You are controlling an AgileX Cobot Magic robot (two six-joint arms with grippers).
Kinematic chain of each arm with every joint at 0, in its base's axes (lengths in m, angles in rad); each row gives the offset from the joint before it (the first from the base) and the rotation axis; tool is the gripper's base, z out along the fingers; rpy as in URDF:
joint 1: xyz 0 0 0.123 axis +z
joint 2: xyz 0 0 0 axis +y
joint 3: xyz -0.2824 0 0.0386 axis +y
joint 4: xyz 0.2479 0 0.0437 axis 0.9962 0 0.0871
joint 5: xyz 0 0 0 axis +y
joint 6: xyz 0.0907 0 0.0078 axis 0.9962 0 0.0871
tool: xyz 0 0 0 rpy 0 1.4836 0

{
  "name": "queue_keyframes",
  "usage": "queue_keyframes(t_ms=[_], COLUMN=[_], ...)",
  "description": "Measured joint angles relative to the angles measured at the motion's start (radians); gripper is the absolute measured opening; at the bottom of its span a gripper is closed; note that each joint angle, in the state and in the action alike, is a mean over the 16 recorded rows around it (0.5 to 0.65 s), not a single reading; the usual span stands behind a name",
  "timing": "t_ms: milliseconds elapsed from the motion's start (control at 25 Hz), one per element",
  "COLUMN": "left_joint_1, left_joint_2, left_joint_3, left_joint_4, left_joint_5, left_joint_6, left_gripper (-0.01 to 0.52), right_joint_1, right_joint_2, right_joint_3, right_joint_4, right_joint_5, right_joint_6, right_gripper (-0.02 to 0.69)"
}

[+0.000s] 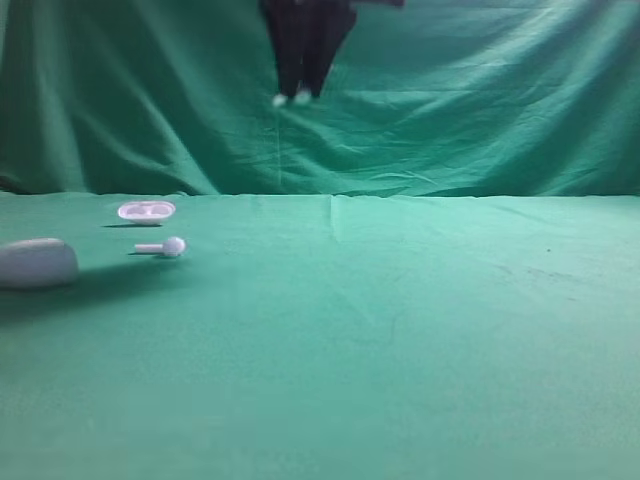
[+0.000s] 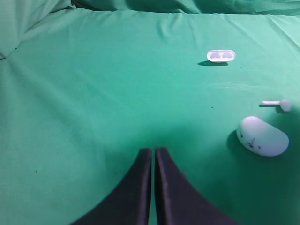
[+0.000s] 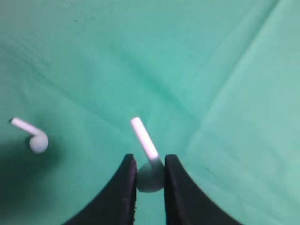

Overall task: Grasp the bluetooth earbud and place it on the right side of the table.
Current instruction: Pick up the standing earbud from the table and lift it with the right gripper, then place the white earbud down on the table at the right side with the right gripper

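Observation:
My right gripper (image 3: 150, 159) is shut on the bluetooth earbud (image 3: 149, 179). Its round white head sits pinched between the two dark fingers, and its stem sticks out ahead over the green cloth. In the exterior view this gripper (image 1: 292, 96) hangs high at the top centre, in front of the backdrop, with a bit of white at its tip. A second, matching earbud (image 3: 36, 140) (image 1: 165, 247) (image 2: 279, 104) lies on the table (image 1: 400, 330) at the left. My left gripper (image 2: 153, 152) is shut and holds nothing, low over bare cloth.
A big white rounded case shell (image 1: 37, 262) (image 2: 262, 136) rests at the table's left edge. A flat white oval tray (image 1: 146, 210) (image 2: 221, 56) lies behind the loose earbud. Green cloth covers the table's middle and right, and the draped backdrop rises behind.

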Motion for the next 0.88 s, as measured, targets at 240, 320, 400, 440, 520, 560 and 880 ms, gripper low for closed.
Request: queue_keyframes(t_ms=[240,320,400,440,520,560,880], left_joint_1=[0.0,0.0,0.0,0.0,0.0,0.0,0.0], left_joint_2=[0.0,0.0,0.0,0.0,0.0,0.0,0.0], left_joint_3=[0.0,0.0,0.0,0.0,0.0,0.0,0.0], left_joint_4=[0.0,0.0,0.0,0.0,0.0,0.0,0.0], left_joint_5=[0.0,0.0,0.0,0.0,0.0,0.0,0.0], left_joint_6=[0.0,0.0,0.0,0.0,0.0,0.0,0.0], left_gripper=[0.0,0.0,0.0,0.0,0.0,0.0,0.0], right_joint_1=[-0.062,-0.096,-0.136,-0.156,-0.198,-0.218,-0.339], right_joint_2=[-0.177,-0.245,-0.313,-0.347,-0.409,-0.437,-0.555], right_joint_3=[0.218,0.326,0.448,0.511,0.639,0.701,1.065], right_joint_4=[-0.017,-0.021,-0.023,-0.024,-0.025,-0.026,-0.034], right_joint_5=[-0.012,-0.044,-0.087,-0.111,-0.167,-0.198,-0.47], right_joint_6=[0.029,0.045,0.064,0.074,0.093,0.103,0.164], right_gripper=[0.118,0.118,0.118,0.118,0.118,0.118,0.118])
